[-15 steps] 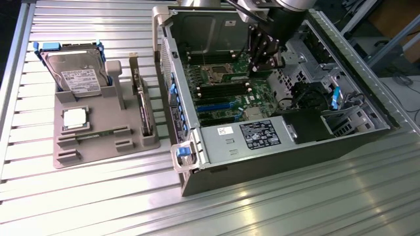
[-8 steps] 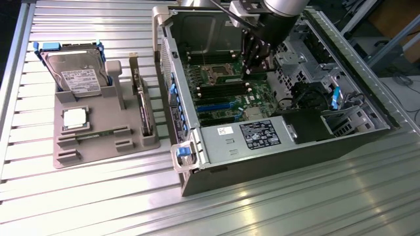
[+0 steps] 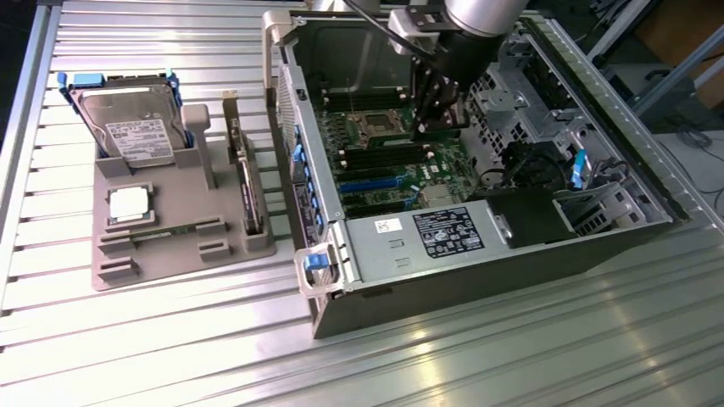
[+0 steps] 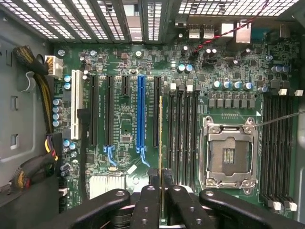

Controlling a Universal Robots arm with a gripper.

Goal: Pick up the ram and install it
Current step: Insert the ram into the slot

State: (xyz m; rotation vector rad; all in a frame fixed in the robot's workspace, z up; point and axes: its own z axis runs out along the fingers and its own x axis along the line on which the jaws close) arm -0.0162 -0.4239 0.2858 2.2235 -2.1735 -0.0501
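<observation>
The slatted metal table (image 3: 136,339) carries an open computer case (image 3: 476,271) lying on its side. At the exterior view's left is a grey parts tray (image 3: 158,263). The tray holds a hard drive (image 3: 136,127), an expansion card (image 3: 249,182) and a square silver processor (image 3: 128,203).

The robot arm (image 3: 481,17) reaches down into the case above the motherboard (image 4: 124,119). The gripper (image 4: 161,176) is pressed together on the ram (image 4: 160,143), one finger on each face. The ram is seen edge-on as a thin line over the board. It lies between the long expansion slots (image 4: 141,114) and the bank of black memory slots (image 4: 183,133), just beside the nearest memory slot. Whether it touches the board cannot be told. The empty processor socket (image 4: 230,155) lies beyond that bank.
</observation>
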